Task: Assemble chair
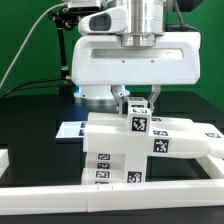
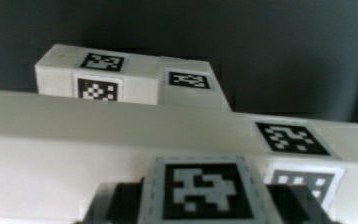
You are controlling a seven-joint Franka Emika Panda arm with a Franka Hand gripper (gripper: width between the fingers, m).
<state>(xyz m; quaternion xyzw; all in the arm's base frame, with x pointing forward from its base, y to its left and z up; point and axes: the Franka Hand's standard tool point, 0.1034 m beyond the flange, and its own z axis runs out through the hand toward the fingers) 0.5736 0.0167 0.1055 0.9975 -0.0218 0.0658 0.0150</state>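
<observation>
My gripper (image 1: pixel 136 108) hangs over the middle of the table and is shut on a small white tagged chair part (image 1: pixel 137 121). In the wrist view this part (image 2: pixel 201 188) sits between the dark fingers (image 2: pixel 128 203) of the gripper (image 2: pixel 201 210). It is held right over the partly joined chair (image 1: pixel 120 150), a stack of white blocky parts with several tags. In the wrist view a broad white panel (image 2: pixel 105 130) lies just below the held part, with a tagged white block (image 2: pixel 126 78) beyond it. Whether the held part touches the panel is hidden.
The marker board (image 1: pixel 68 129) lies on the black table at the exterior view's left of the chair. A low white rail (image 1: pixel 100 200) runs along the front, with one side (image 1: pixel 212 150) at the exterior view's right. The robot's base (image 1: pixel 100 92) stands behind.
</observation>
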